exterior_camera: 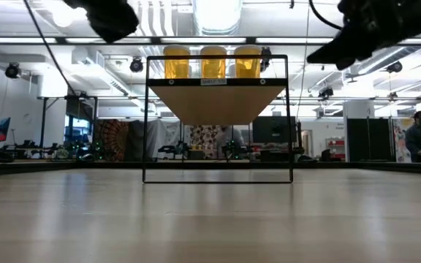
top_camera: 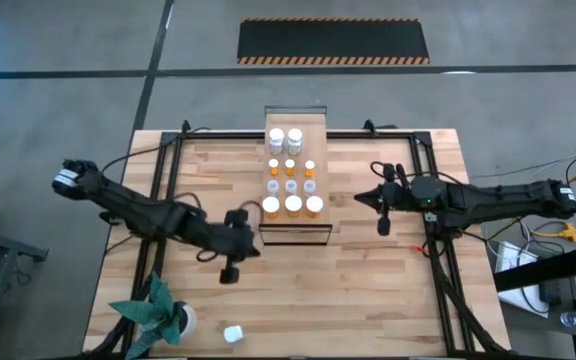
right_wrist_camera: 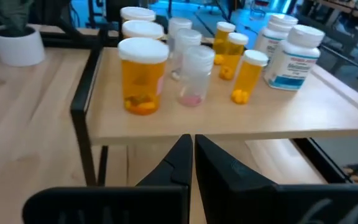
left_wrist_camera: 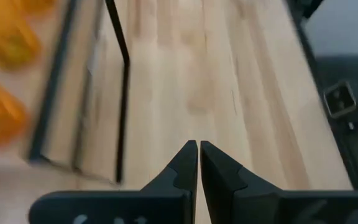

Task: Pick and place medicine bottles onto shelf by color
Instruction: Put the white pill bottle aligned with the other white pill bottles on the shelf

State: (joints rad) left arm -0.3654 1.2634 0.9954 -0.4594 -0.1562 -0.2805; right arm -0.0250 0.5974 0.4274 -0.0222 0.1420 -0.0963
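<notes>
The shelf [top_camera: 295, 232] is a pale board on a thin dark frame, standing mid-table. Medicine bottles stand on it: two white ones [top_camera: 285, 138] at the far end, small orange and clear ones [top_camera: 291, 176] in the middle, three large orange ones [top_camera: 293, 206] at the near end. In the right wrist view a large orange bottle [right_wrist_camera: 143, 74], a clear one [right_wrist_camera: 194, 74] and white ones [right_wrist_camera: 294, 56] show. My left gripper [top_camera: 230, 272] [left_wrist_camera: 198, 149] is shut beside the shelf's near left corner. My right gripper [top_camera: 383, 226] [right_wrist_camera: 193, 142] is shut, right of the shelf. Neither holds anything.
A white pot with a green plant [top_camera: 160, 314] stands at the table's near left corner. A small white object [top_camera: 233, 333] lies by the near edge. Dark rails [top_camera: 438, 270] run along both table sides. Bare wood [top_camera: 348, 290] lies in front of the shelf.
</notes>
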